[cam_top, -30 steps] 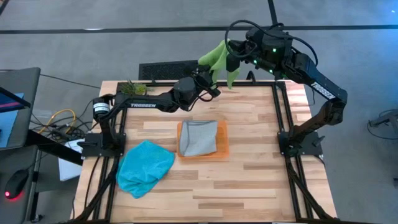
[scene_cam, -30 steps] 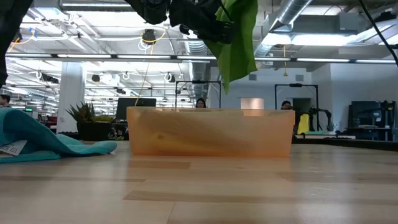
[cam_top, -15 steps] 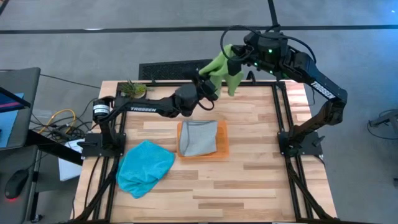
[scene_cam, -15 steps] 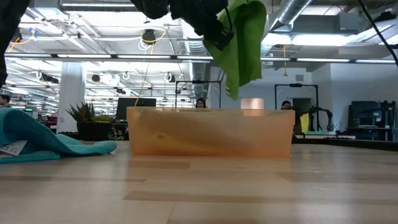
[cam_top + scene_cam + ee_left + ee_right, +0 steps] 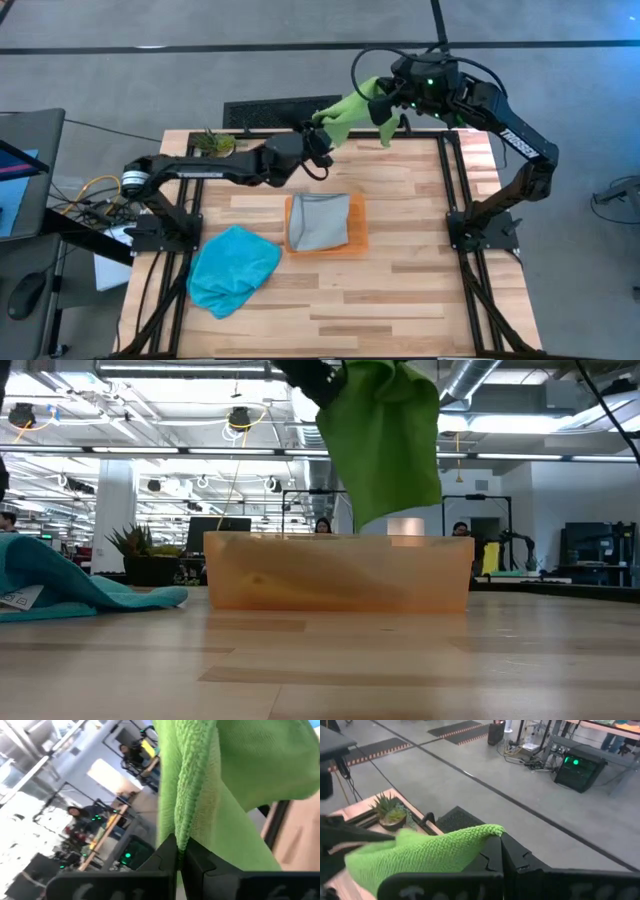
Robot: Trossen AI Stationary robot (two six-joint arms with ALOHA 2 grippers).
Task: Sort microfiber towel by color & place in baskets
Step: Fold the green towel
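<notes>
A green microfiber towel (image 5: pixel 350 103) hangs in the air over the table's far edge, held between both grippers. My left gripper (image 5: pixel 318 122) is shut on its left end and my right gripper (image 5: pixel 383 100) is shut on its right end. In the low view the green towel (image 5: pixel 385 445) hangs as a wide sheet above the orange tray (image 5: pixel 340 572). The orange tray (image 5: pixel 357 228) stands at the table's middle with a grey towel (image 5: pixel 320 220) lying flat in it. A teal towel (image 5: pixel 233 268) lies bunched on the table at the near left. My left gripper pinches a thick edge fold of the green towel (image 5: pixel 176 827) between its two fingers. The towel is lifted clear of the table and runs from the fingers toward the other gripper. My right gripper pinches a corner of the green towel (image 5: pixel 490 831) between its two fingers. The cloth spreads away from the fingers toward the left arm, clear of the table, and hangs slack below.
A small green potted plant (image 5: pixel 212 143) stands at the table's far left corner, behind the left arm. The teal towel also shows in the low view (image 5: pixel 60 585) at the left. Bare wood lies to the right of and in front of the tray.
My left gripper has gone toward the table's left edge, now shut on the green towel. The towel has spread out from a narrow hanging bunch into a wide sheet between the two grippers, still clear of the table.
</notes>
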